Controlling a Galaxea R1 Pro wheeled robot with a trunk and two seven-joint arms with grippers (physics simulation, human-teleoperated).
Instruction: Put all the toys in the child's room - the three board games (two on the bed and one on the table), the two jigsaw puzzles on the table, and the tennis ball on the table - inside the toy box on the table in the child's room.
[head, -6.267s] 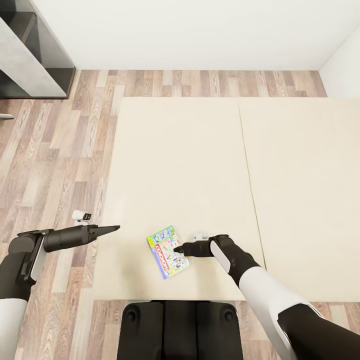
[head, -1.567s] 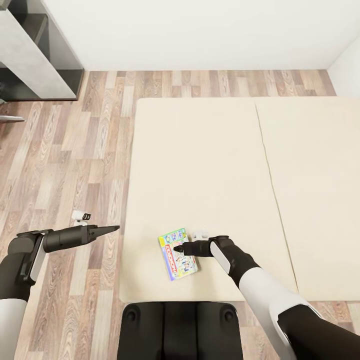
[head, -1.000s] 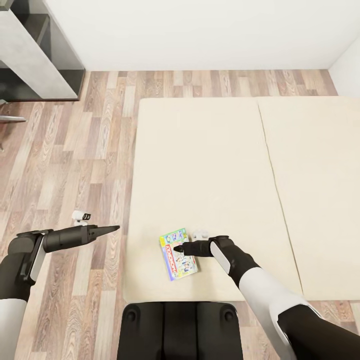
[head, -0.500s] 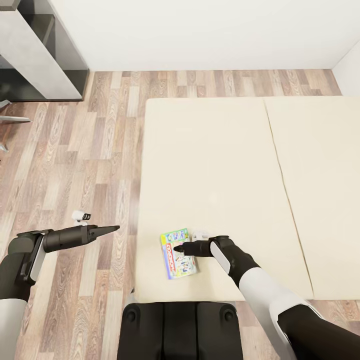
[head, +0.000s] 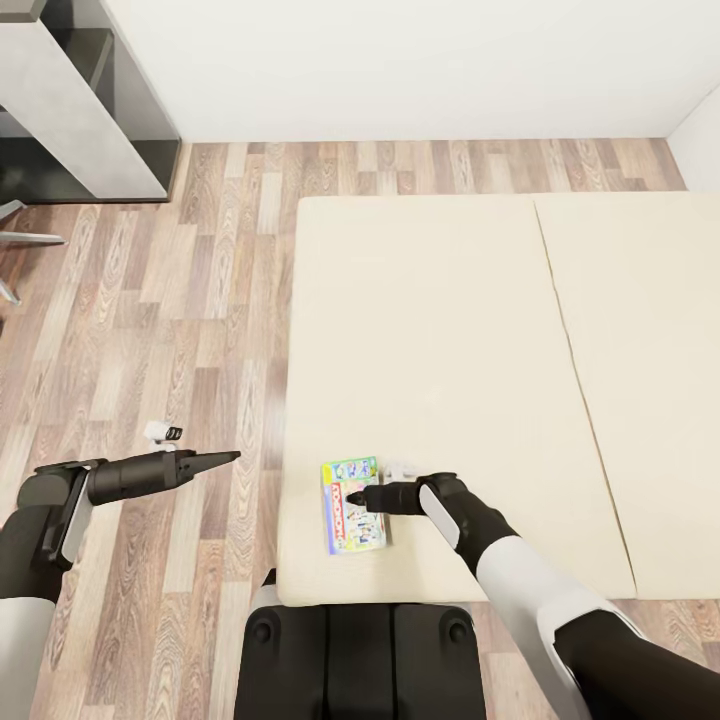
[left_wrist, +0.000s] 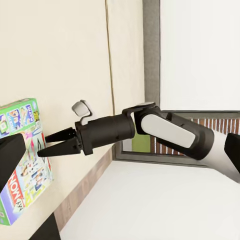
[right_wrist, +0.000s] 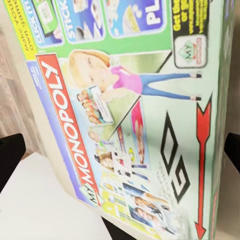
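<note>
A flat board game (head: 345, 522) printed "MY MONOPOLY" lies at the near left corner of the beige bed (head: 440, 330). My right gripper (head: 352, 497) reaches over the game from the right. In the left wrist view its thin fingers (left_wrist: 56, 135) stand open at the game's (left_wrist: 25, 120) edge, not shut on it. The right wrist view has the box lid (right_wrist: 130, 100) close up. Over the wood floor left of the bed, my left gripper (head: 232, 457) hangs open and holds nothing. The table, toy box, puzzles and tennis ball are out of view.
A dark grey shelf unit (head: 80, 110) stands at the far left against the white wall (head: 420, 70). Metal chair legs (head: 25, 240) poke in at the left edge. Wood-plank floor (head: 190, 300) runs left of and behind the bed. My base (head: 360, 660) is at the bed's near edge.
The whole picture has slid right, so the camera has moved. The board game has stayed at my right gripper, now nearer the bed's left edge and turned straighter. The left arm's pose is unchanged.
</note>
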